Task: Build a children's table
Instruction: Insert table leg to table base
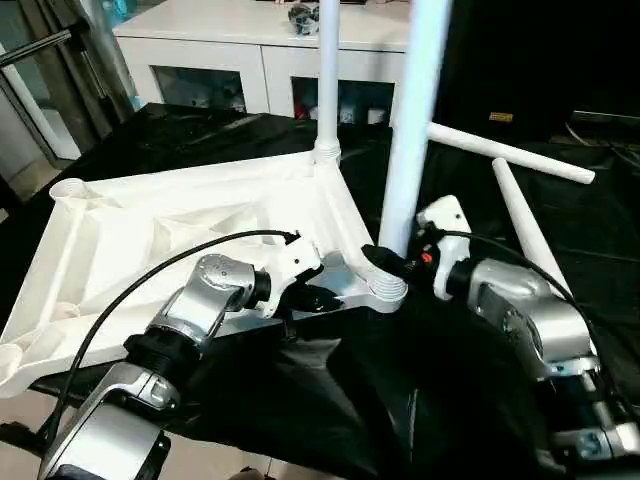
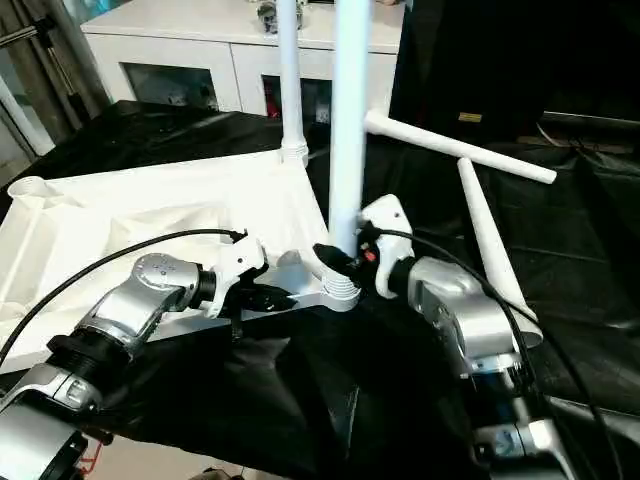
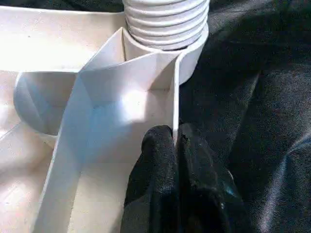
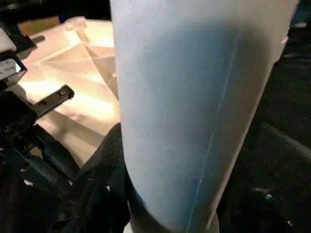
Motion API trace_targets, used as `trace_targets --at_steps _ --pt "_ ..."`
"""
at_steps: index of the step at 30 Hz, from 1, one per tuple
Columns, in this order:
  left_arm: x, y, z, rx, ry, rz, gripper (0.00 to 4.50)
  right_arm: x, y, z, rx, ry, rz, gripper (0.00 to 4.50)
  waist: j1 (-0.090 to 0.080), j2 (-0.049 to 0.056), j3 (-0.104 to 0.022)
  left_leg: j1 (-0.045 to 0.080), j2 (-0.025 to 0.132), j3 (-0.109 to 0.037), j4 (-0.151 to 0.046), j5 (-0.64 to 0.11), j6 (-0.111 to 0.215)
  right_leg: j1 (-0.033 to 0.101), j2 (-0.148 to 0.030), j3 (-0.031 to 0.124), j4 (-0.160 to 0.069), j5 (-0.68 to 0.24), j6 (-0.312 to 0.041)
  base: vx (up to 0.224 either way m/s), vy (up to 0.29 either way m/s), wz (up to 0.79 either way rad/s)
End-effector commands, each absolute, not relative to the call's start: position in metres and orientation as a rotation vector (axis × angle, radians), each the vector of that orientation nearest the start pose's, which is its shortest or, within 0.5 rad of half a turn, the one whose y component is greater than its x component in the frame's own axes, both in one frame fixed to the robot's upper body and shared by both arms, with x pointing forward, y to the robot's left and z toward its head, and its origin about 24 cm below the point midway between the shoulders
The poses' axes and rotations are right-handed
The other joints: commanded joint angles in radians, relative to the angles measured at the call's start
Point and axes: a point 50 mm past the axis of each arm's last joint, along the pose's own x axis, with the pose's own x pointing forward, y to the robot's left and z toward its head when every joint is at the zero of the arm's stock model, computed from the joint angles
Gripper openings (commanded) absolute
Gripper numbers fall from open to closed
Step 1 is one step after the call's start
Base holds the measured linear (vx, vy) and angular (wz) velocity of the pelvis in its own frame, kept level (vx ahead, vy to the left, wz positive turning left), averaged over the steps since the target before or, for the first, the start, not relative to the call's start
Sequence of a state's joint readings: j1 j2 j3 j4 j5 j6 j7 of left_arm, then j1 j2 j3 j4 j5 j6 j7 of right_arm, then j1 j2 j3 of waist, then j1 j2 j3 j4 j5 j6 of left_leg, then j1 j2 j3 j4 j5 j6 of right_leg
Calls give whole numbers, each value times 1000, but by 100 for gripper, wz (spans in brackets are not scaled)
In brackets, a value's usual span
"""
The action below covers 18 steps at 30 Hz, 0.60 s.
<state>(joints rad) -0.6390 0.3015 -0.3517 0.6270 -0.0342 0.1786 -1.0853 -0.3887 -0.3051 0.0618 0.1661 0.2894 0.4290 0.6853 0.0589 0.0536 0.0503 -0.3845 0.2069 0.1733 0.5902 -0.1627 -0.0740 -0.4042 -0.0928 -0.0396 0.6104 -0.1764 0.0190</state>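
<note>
The white tabletop [image 1: 170,225] lies underside up on a black cloth, ribs showing. One white leg [image 1: 328,80] stands upright in the far corner socket. A second leg [image 1: 410,130] stands in the near corner socket [image 1: 380,288], its threaded base [image 3: 165,22] seated there. My right gripper [image 1: 385,262] is shut on this leg [image 4: 194,121] just above the socket. My left gripper [image 1: 315,298] pinches the tabletop's thin rim wall [image 3: 174,97] beside that socket, a black finger [image 3: 155,160] on each side. Two loose legs [image 1: 510,152] [image 1: 525,225] lie on the cloth at the right.
A white cabinet with glass doors [image 1: 230,60] stands behind the work. A dark box [image 1: 520,60] sits at the back right. The black cloth [image 1: 400,400] hangs over the near edge, with floor showing at the lower left.
</note>
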Motion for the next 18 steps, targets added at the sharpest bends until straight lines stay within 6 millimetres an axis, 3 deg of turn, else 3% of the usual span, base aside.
trace_targets --at_steps 1,3,4,5,8,9,12,18 --pt "323 109 49 318 453 -1267 0 302 -149 67 68 247 766 189 5 -15 -67 13 6 4 -71 -260 7 42 -34 23 -80 -265 -201 0 0 0" --pt "324 109 49 320 452 -1261 0 298 -154 60 86 241 737 189 7 -16 -68 13 6 4 -71 -260 10 43 -34 23 -81 -258 -204 0 0 0" --pt "324 109 49 322 451 -1260 0 295 -157 57 99 241 721 189 9 -5 -68 14 6 2 -72 -266 9 42 -34 22 -80 -259 -206 0 0 0" --pt "324 110 49 322 451 -1259 0 295 -157 56 101 241 719 188 6 -12 -67 13 5 3 -73 -276 9 43 -32 22 -82 -266 -204 0 0 0" --pt "325 110 49 327 452 -1257 0 290 -161 50 121 243 702 188 7 -12 -66 15 5 2 -74 -290 9 42 -33 22 -85 -292 -199 0 0 0" --pt "325 110 50 329 451 -1255 0 288 -161 48 120 247 699 188 7 -3 -66 14 5 0 -75 -293 6 43 -34 21 -84 -295 -199 0 0 0" --pt "326 111 51 334 450 -1254 0 283 -160 43 96 258 705 188 6 -7 -66 14 5 0 -77 -303 4 43 -32 21 -86 -293 -195 0 0 0" --pt "327 110 51 348 453 -1264 0 285 -151 42 -19 286 758 188 5 0 -64 15 5 -1 -78 -329 -5 41 -32 20 -89 -311 -193 0 0 0"
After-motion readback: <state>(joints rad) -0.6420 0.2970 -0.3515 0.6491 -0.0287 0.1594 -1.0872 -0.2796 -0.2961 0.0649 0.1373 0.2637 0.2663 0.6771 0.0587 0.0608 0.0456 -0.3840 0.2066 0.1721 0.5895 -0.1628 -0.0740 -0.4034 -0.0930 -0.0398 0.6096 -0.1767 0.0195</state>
